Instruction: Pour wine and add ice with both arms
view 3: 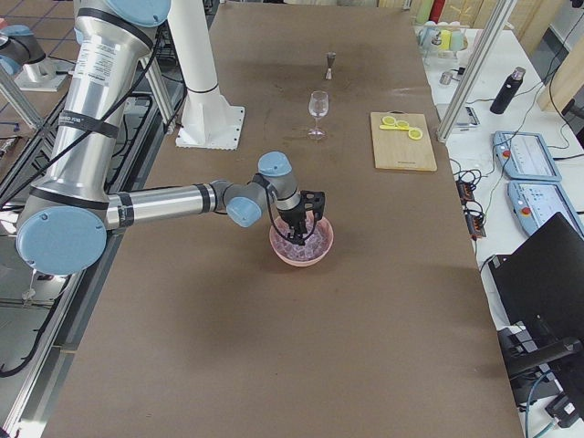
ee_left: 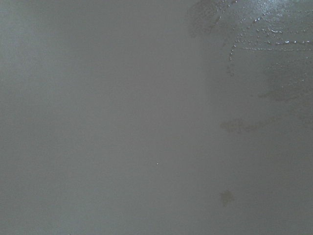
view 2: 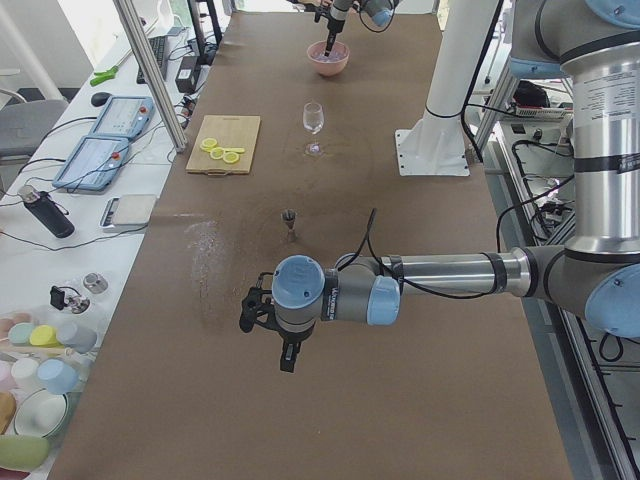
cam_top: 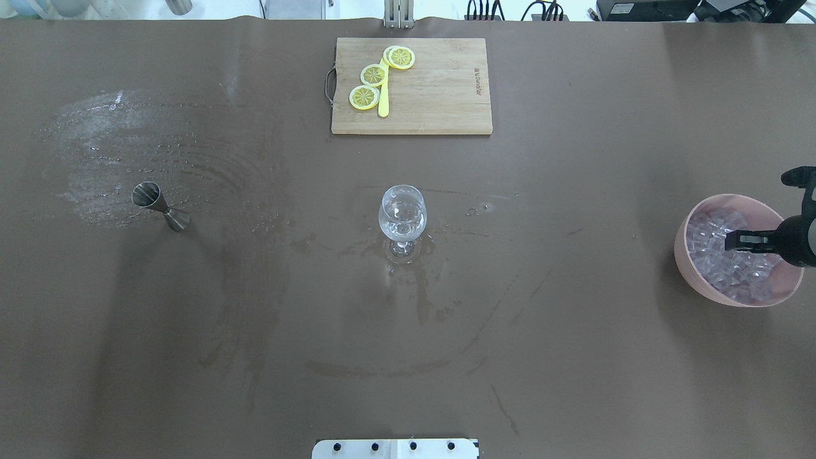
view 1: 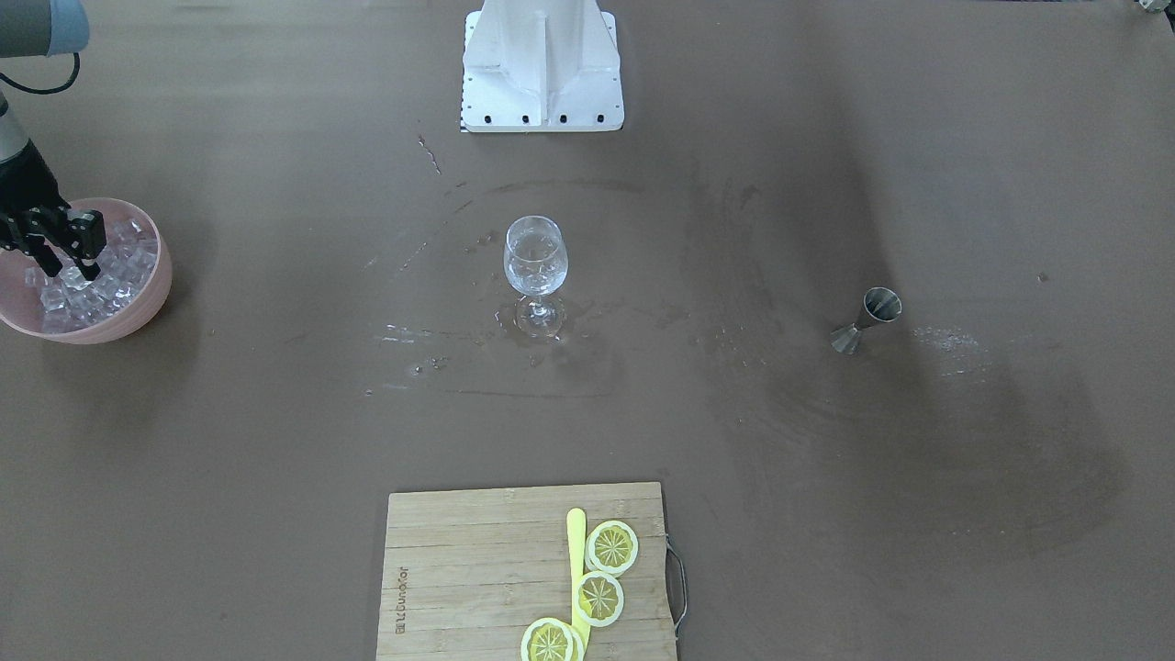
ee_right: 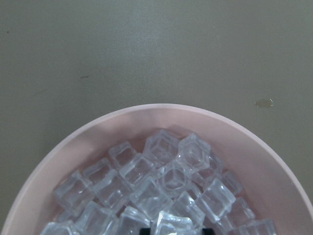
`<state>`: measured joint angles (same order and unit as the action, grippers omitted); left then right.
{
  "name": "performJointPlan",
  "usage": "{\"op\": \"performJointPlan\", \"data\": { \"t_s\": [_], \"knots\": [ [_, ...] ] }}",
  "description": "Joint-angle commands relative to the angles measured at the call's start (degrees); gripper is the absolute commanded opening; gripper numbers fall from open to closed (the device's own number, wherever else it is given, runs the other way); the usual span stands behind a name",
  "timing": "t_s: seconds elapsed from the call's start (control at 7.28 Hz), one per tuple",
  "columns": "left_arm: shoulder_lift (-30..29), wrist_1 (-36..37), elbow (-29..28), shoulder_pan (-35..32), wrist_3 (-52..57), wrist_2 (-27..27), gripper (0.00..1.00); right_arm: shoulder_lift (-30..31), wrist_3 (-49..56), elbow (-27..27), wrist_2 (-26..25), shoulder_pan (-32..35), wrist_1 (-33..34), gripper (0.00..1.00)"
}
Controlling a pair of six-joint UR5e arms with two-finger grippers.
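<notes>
Between and just below the spread jaws of the right gripper (view 1: 71, 273) lies the ice (view 1: 124, 266), a heap of small clear cubes filling a pink bowl (view 1: 163, 266). The two black fingers point down with their tips among the top cubes. The jaws stand apart, with a cube in the gap but not yet pinched. The wine glass (view 1: 534, 257) stands well away from these jaws, out in the middle of the table (view 1: 826, 505). It appears to hold some clear liquid.

Several things could go wrong from here. The cubes look hard, glossy and slick, so one could squirt out sideways as the jaws close. The jaws could also pinch two cubes and shed one over the long carry to the glass. The bowl is round-bottomed and smooth, so a downward push near its rim could tip or slide it. The glass is thin and tall-stemmed, and a cube dropped from too high could splash or rock it. Wet smears shine on the matt brown tabletop around its foot.

The left gripper (view 2: 285, 350) hangs over bare table, far from all this. I cannot tell how its jaws stand. A small metal measuring cup (view 1: 866, 319), shaped like an hourglass, stands beyond the glass. A wooden chopping board (view 1: 477, 569) carries lemon slices (view 1: 612, 547).
</notes>
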<state>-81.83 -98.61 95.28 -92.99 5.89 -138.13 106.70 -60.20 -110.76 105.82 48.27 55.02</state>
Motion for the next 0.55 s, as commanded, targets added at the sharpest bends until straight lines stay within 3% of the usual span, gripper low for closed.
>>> {"op": "performJointPlan", "data": {
  "t_s": [0.0,0.14,0.41],
  "knots": [
    [0.0,0.0,0.0,0.0,0.0,0.1,0.98,0.0,0.1,-0.1,0.1,0.0,0.0,0.07],
    [0.0,0.0,0.0,0.0,0.0,0.1,0.98,0.0,0.3,-0.3,0.3,0.1,0.0,0.00],
    [0.0,0.0,-0.1,0.0,0.0,0.0,0.98,-0.8,1.1,-3.5,2.0,1.6,0.3,0.00]
  ]
}}
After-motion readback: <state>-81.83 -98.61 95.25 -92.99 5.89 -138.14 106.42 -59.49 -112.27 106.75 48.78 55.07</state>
